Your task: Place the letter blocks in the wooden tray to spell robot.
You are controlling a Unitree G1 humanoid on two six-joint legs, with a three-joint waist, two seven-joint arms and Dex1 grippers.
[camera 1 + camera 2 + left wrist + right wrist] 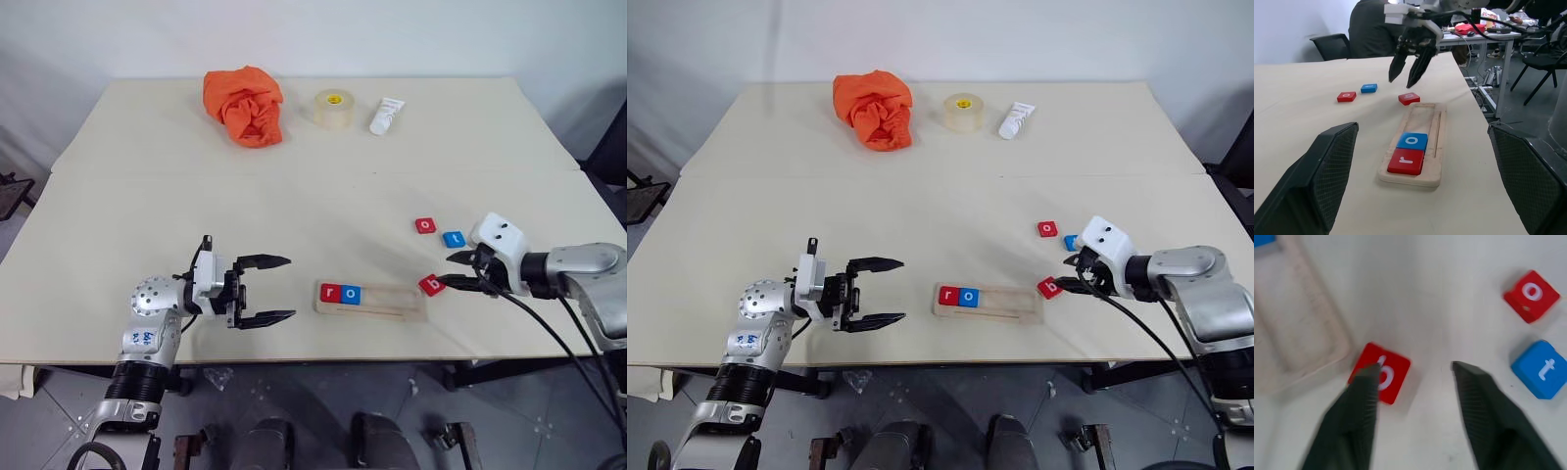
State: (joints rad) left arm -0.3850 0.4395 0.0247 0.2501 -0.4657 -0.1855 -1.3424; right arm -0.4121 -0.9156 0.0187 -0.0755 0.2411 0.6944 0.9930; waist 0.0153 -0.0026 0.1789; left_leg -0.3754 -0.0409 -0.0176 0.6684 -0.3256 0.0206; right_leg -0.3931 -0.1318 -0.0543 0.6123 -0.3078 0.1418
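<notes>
A: Where do the blocks stand on the table (147, 176)?

B: The wooden tray (392, 303) lies in the lower middle of the head view, near the table's front edge. Two tiles sit in its left end, touching: the red r block (329, 293) and, just right of it, the blue o block (352, 294). The remainder of the groove is bare wood.

A: And the others?

B: The red b block (431, 285) lies flat on the table just off the tray's right end, turned at an angle. Further up and right are the red o block (424, 225) and the blue t block (454, 239), near each other but apart.

A: The right gripper?

B: The right gripper (460, 271) is at the right of the frame, fingers parted and holding nothing. In its wrist view one fingertip overlaps the b block's edge (whether it touches, I cannot tell), while the other finger is over bare table.

A: The left one?

B: The left gripper (274, 290) hangs at the lower left, pointing toward the tray, released and empty, well apart from it.

A: Anything at the back?

B: A crumpled orange cloth (245, 105), a roll of tape (333, 108) and a white tube (386, 116), in a row along the upper middle.
</notes>
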